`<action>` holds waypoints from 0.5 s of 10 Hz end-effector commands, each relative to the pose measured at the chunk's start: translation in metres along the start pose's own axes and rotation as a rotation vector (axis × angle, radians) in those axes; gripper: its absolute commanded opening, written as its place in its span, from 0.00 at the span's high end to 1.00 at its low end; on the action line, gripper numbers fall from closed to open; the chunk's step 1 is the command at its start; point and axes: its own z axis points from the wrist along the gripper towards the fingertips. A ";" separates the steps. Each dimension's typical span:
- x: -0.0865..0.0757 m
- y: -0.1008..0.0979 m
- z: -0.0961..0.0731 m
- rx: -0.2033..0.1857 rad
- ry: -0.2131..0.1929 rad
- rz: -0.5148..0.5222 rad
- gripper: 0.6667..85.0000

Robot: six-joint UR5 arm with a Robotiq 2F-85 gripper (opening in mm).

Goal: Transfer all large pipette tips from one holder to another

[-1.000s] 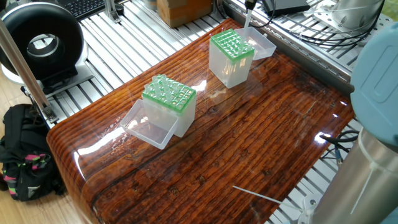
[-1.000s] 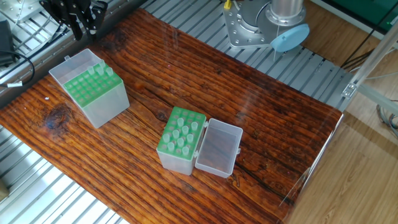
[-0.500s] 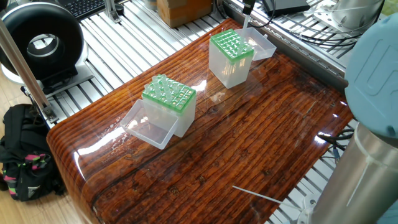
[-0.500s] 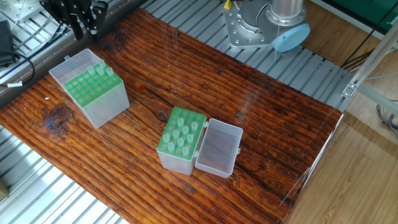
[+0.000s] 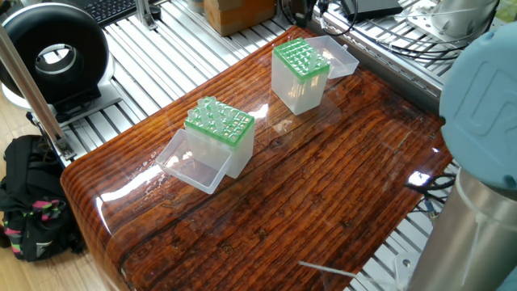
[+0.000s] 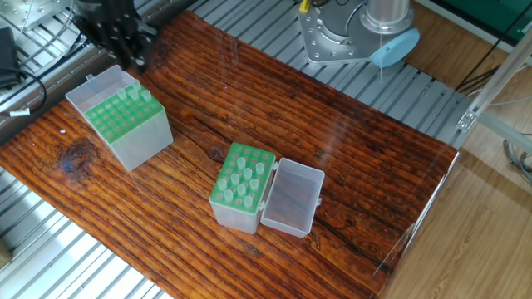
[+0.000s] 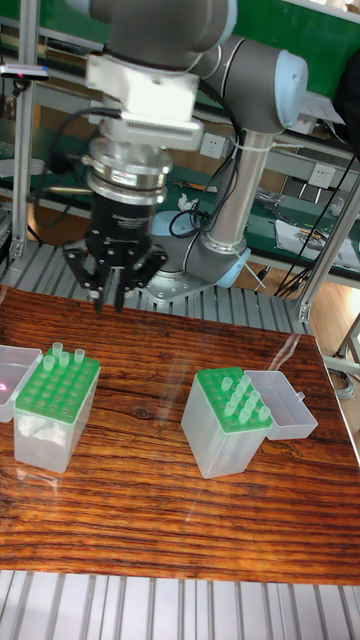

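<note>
1. Since a second ago my pincer point(image 7: 112, 292) has slid toward the near-left box point(image 6: 125, 129). In the other fixed view it hangs at that box's 12 o'clock, above the open lid edge. My arm's grey-blue elbow point(image 5: 485, 89) has swung further across one fixed view.
2. The fingertips look drawn narrow in the tall view, with the outer links splayed. I cannot tell whether a tube sits between them, because the dark fingers blur together.
3. Whitish pipette tips point(image 6: 133, 95) stand in a short row at the 12 o'clock edge of that box's green rack point(image 6: 116, 115). The other holes of the rack look bare.
4. The second box point(image 6: 241, 189) stands well apart, at 4 o'clock from the first. More tips point(image 6: 246, 177) stand scattered across its green top.
5. Its clear lid point(image 6: 291, 198) lies open flat at its 3 o'clock, touching the box along the hinge.
6. Both boxes rest upright on the glossy wooden table point(image 6: 357, 149).
7. Around the table, in one fixed view:
   - a round black drum point(image 5: 52, 50) at 10 o'clock;
   - a black bag point(image 5: 32, 198) on the floor at 8 o'clock;
   - a cardboard carton point(image 5: 238, 12) at 12 o'clock;
   - cables point(image 5: 388, 40) at 1 o'clock.
8. My elbow hides the table's 3 o'clock corner in that view. Nothing stands between the two boxes.
</note>
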 end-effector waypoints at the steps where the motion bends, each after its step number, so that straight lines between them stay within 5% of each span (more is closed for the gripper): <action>1: 0.005 0.025 -0.006 0.000 0.067 0.044 0.66; 5: 0.001 0.011 0.001 0.063 0.139 -0.016 0.75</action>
